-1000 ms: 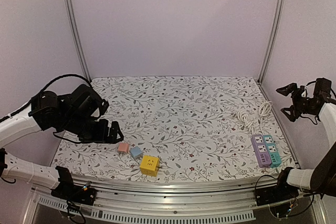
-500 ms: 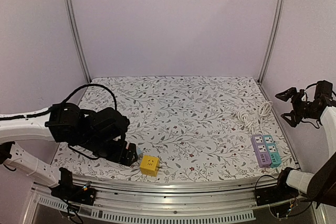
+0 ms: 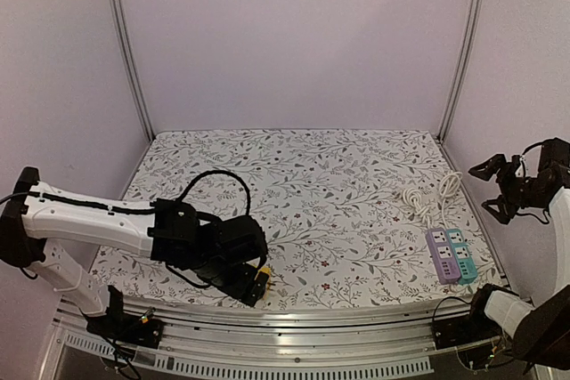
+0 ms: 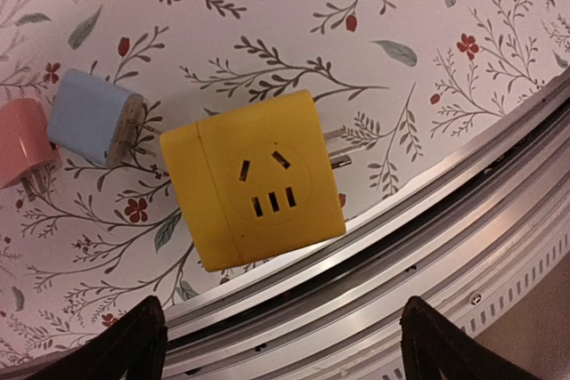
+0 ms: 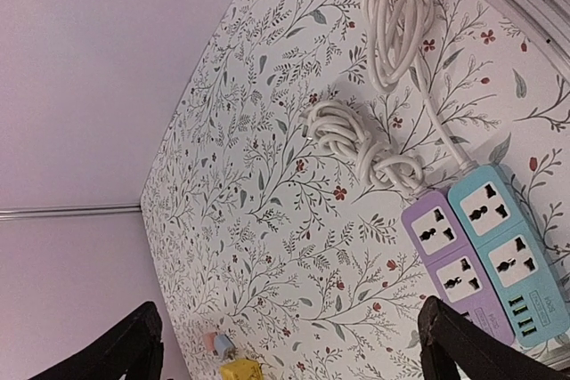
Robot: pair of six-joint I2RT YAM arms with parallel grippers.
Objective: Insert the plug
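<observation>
Yellow cube plug (image 4: 252, 182), 5 slots on its face, prongs sideways, beneath wide-open left claw (image 4: 280, 322)

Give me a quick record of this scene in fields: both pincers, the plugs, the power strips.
left pincer: open, facing the yellow cube adapter, not gripping it
yellow cube adapter: on the floral mat near the front rail, socket face up, prongs sideways
blue plug: beside the adapter
pink plug: next to the blue plug
right pincer: open, empty
purple power strip: sockets free
teal power strip: alongside the purple one
white cords: bundled
</observation>
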